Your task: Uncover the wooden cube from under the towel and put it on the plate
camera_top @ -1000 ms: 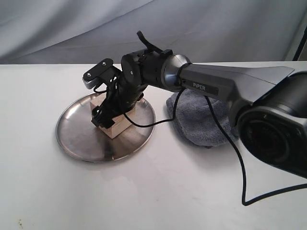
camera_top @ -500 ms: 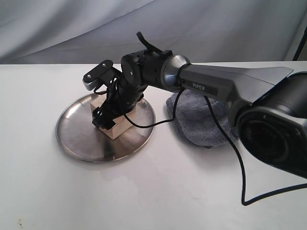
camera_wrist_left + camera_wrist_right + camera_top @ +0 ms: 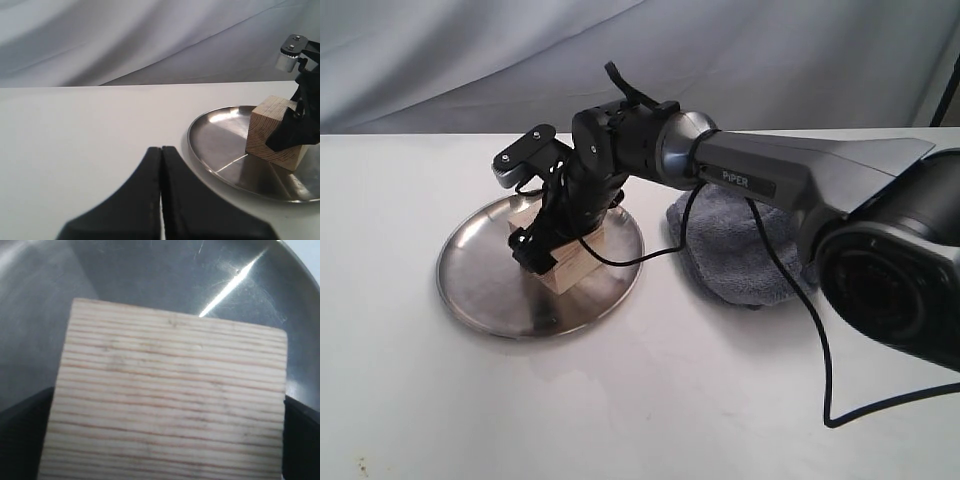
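The wooden cube (image 3: 572, 268) rests on the silver plate (image 3: 480, 290), right of its middle. My right gripper (image 3: 545, 250) reaches down over the cube with a black finger on each of two opposite sides. In the right wrist view the grained top face (image 3: 170, 400) fills the frame with dark fingers (image 3: 20, 440) at both edges; I cannot make out whether they press on it. The blue-grey towel (image 3: 740, 250) lies bunched on the table right of the plate. My left gripper (image 3: 161, 150) is shut and empty, well above the table left of the plate (image 3: 215, 130) and cube (image 3: 265, 132).
A black cable (image 3: 790, 300) hangs from the right arm and trails across the towel and down over the table at the front right. The arm's bulky base (image 3: 890, 270) fills the right foreground. A grey curtain (image 3: 470, 60) hangs behind the white table.
The right gripper has shifted slightly over the cube and its near finger sits a little further left. Cube, plate and towel stay where they were.
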`<action>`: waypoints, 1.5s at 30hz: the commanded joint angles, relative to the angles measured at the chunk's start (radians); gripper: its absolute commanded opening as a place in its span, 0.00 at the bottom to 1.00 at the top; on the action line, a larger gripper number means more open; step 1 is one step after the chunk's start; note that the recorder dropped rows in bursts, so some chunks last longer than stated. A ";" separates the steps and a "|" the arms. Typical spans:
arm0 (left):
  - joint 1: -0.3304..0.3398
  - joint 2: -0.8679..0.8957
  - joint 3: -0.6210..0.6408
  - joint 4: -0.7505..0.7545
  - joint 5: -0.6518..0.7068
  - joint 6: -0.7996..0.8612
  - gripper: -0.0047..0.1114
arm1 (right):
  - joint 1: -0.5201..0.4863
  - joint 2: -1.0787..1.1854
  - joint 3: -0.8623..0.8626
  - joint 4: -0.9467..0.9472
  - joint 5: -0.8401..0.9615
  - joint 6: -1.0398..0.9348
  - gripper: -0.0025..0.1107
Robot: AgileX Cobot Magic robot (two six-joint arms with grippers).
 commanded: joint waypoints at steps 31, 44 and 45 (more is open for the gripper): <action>0.002 -0.002 0.004 0.000 -0.009 -0.007 0.04 | 0.001 -0.666 0.161 0.146 0.482 -0.052 0.46; 0.002 -0.002 0.004 0.000 -0.009 -0.007 0.04 | 0.001 -1.365 1.008 0.146 -0.049 -0.044 0.02; 0.002 -0.002 0.004 0.000 -0.009 -0.007 0.04 | 0.001 -1.398 1.050 0.146 -0.088 -0.044 0.02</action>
